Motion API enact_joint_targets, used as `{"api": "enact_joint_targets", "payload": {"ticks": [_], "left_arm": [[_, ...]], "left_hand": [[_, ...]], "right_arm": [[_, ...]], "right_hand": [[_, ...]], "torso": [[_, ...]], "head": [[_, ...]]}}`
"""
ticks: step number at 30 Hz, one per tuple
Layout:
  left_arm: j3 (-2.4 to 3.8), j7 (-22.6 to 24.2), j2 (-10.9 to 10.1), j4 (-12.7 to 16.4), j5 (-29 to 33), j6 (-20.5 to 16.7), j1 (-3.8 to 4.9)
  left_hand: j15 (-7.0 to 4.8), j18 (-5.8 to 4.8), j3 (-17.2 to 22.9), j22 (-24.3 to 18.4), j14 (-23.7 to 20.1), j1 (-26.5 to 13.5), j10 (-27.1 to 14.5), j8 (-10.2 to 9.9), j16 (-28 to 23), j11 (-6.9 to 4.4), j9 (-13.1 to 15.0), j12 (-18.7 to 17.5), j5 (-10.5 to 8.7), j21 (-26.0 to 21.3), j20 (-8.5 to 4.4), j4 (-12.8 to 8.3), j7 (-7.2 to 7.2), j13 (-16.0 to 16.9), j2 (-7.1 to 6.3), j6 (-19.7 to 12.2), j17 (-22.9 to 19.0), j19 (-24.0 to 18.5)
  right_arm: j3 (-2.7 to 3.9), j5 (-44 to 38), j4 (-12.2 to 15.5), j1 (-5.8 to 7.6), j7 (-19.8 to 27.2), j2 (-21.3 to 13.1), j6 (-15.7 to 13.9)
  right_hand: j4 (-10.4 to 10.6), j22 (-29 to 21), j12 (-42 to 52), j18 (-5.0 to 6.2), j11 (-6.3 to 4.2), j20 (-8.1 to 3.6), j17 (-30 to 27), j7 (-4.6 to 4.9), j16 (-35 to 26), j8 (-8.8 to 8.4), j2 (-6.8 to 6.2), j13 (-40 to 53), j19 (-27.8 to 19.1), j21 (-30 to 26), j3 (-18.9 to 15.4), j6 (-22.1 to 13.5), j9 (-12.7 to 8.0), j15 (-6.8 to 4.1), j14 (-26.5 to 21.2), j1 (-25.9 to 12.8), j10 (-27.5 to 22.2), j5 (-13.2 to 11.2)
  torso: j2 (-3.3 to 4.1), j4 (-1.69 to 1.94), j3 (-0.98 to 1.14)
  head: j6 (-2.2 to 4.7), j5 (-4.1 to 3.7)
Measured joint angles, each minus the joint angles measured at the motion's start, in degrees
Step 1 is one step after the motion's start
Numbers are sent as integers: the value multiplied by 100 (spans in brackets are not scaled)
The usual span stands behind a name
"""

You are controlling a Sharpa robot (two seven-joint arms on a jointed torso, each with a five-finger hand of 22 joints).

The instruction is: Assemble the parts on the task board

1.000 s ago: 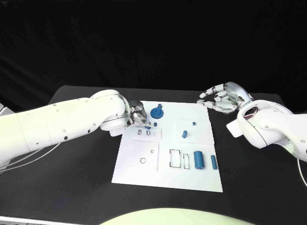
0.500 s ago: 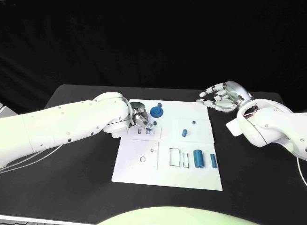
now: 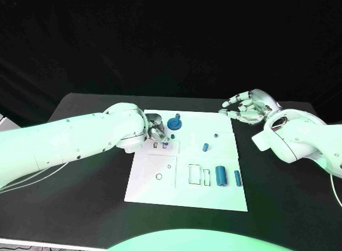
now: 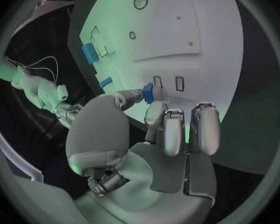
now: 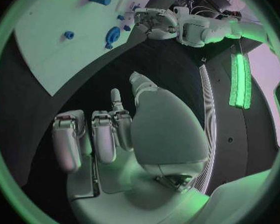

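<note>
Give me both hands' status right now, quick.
Left hand: pinches a small blue part over the task board.
Right hand: holds nothing, fingers curled in, off the board's far right corner.

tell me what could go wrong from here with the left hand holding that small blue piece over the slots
The left hand pinches the small blue piece only at its fingertips, so it could slip or twist. The two slots on the white board are narrow and side by side, so it might jam or go into the wrong one.
</note>
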Motion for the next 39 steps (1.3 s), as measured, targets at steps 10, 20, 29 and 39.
{"api": "enact_joint_targets", "payload": {"ticks": [10,20,29,39], "left_arm": [[-3,-18,-6,-6,-95,44,-14],[-5,-36,-4,-25,-128,117,-56],[-7,-40,-4,-28,-135,157,-86],[-1,-24,-1,-23,-210,161,-102]], "left_hand": [[0,0,0,-1,0,1,-1,0,-3,1,289,0,-1,0,0,0,-14,-1,3,14,-1,0],[0,0,0,-1,0,-19,-1,-1,-3,2,294,0,-2,0,0,0,-15,-7,27,15,-1,0],[1,0,0,-1,0,-11,-2,-9,-3,2,434,0,-6,0,0,0,-16,-21,35,16,-1,0],[1,0,0,-1,0,-11,-3,17,-3,3,584,0,-6,0,0,0,-16,-30,35,16,-2,-1]], "right_arm": [[0,0,-1,0,5,1,0],[0,-1,-10,0,7,7,0],[0,-2,-29,-1,7,11,0],[0,-2,-37,-4,11,17,3]], "right_hand": [[0,-1,0,0,0,0,-1,0,0,0,0,-1,0,0,0,0,0,0,0,0,0,0],[0,-1,0,0,0,0,-1,0,0,0,0,0,0,0,0,0,1,0,0,0,0,0],[0,-2,0,0,0,0,-2,0,0,0,0,-1,0,0,0,0,1,0,0,0,0,0],[0,-2,0,0,0,0,-2,0,0,0,0,-1,0,0,0,0,-9,0,0,0,0,25]], "torso": [[0,1,1],[0,1,1],[-3,-2,2],[-4,-2,4]], "head": [[-33,10],[-62,8],[-91,23],[-94,25]]}}
